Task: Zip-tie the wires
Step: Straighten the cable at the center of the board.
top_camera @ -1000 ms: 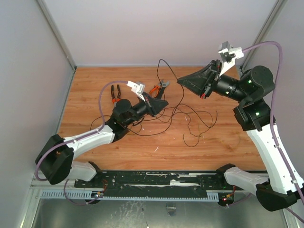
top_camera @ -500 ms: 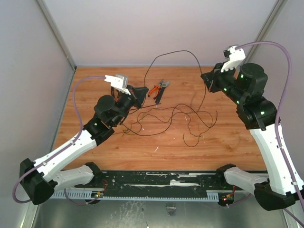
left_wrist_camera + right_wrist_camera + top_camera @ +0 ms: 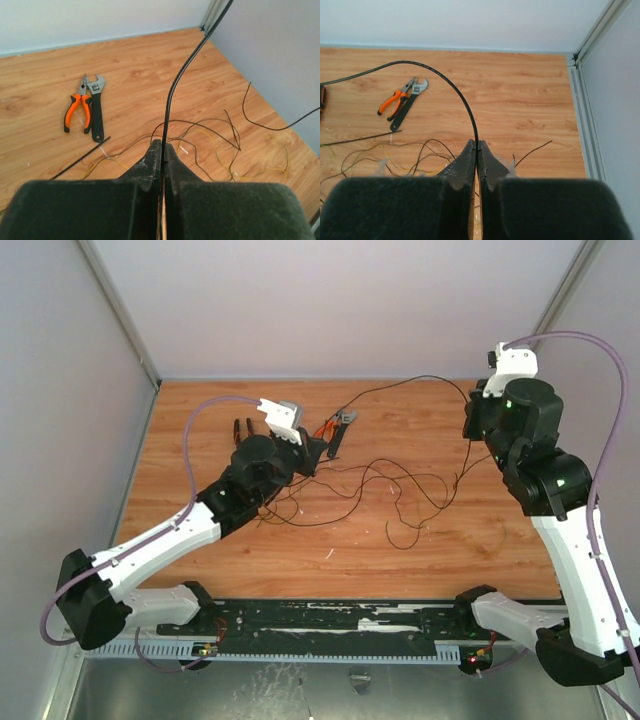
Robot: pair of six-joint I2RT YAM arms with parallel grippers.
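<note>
- Wires (image 3: 385, 480): you have one black strand strung between both claws, arching across the upper middle of the overhead view. The other loops lie loose on the table (image 3: 480, 540) at centre frame.
- Left gripper (image 3: 163, 148): fingers pressed together on that strand. You can follow it rising from the tips to the top edge of the left wrist view.
- Right gripper (image 3: 477, 146): fingers pinching the strand's other stretch, which curves up and over to the left edge of the right wrist view.
- Zip tie (image 3: 82, 159): straight black strip lying flat on the wood, lower left of the left wrist view, just beside the left claw. Nothing holds it.
- Orange pliers (image 3: 75, 107) and wrench (image 3: 96, 107): lying side by side at upper left of the left wrist view, beyond the zip tie's far end. They touch.
- Dark-handled pliers (image 3: 241, 435): upper left of the table in the overhead view, just left of the left wrist.
</note>
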